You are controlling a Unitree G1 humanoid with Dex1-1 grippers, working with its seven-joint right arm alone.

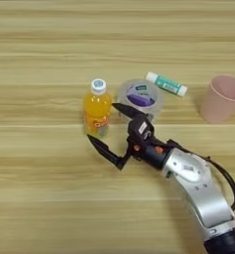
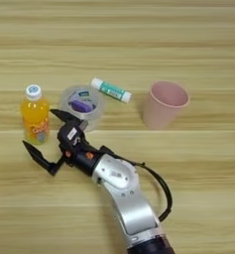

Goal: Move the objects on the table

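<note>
Approach step: I had the gripper (image 1: 108, 130) spread wide, just short of the juice bottle.
On the desk (image 1: 39, 198), largest down: pink cup (image 1: 220, 99) far right, tape roll (image 1: 140, 98) beside the juice bottle (image 1: 97, 108), small tube (image 1: 166, 84) behind the roll. One finger lay over the roll's edge. Next, I judged: ease left, straddle bottle, close.

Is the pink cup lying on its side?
No, the pink cup stands upright on the table, its open mouth facing up, apart from the other things.
</note>
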